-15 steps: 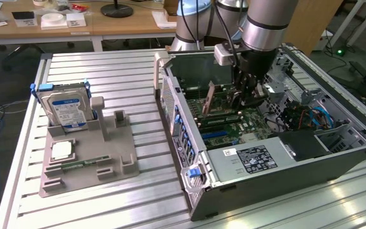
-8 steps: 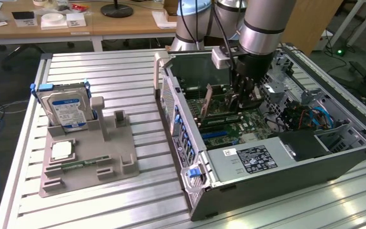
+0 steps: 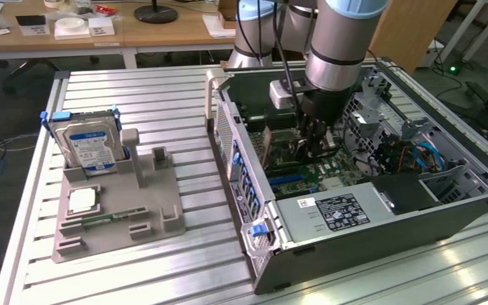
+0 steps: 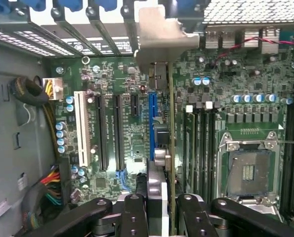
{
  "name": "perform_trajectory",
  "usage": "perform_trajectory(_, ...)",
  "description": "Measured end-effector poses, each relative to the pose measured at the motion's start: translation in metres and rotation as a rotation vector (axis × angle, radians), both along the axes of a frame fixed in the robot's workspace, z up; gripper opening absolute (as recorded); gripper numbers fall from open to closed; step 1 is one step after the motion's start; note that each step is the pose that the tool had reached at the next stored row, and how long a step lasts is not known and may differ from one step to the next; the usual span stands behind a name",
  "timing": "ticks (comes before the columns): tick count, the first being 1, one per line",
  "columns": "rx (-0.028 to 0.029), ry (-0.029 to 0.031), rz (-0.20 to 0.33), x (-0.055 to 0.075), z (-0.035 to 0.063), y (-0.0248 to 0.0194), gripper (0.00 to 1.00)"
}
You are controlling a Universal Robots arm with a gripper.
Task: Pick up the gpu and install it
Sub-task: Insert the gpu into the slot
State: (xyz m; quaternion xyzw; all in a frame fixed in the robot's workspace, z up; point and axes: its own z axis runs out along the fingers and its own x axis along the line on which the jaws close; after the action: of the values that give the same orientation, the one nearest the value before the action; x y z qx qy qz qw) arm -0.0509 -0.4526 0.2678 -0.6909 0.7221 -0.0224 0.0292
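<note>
Jaws narrow, clamped on the gpu (image 4: pixel 171 123); gripper (image 4: pixel 162 217) black fingers (image 4: pixel 134 212) pinch the card's near end from both sides. Card stands on edge, faces upright against the motherboard (image 4: pixel 245 98), seen edge-on as a thin line. Long axis runs straight away from the wrist camera, parallel to the expansion slots. Metal bracket (image 4: pixel 159 37) is the far end, pointing at the case's rear slot openings. Card sits just beside the blue slot (image 4: pixel 151 123); seated or not, cannot tell. CPU socket (image 4: pixel 248 170) lies off to one side. In the exterior view the arm (image 3: pixel 337 57) reaches down into the open computer case (image 3: pixel 354 235) lying on the table (image 3: pixel 142 273). Well apart, on the exterior view's left, a grey tray (image 3: pixel 117 216) holds an upright hard drive (image 3: pixel 87 143)
</note>
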Motion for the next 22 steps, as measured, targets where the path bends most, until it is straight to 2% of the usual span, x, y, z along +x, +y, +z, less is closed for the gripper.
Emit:
perform_trajectory(7,0.0003,0.0,0.017,-0.004,-0.0072,-0.003,0.28)
perform_trajectory(17,0.0001,0.0002,0.017,-0.014,-0.0155,-0.0031,0.28)
perform_trajectory(22,0.0002,0.0001,0.018,-0.015,-0.0239,-0.0031,0.28)
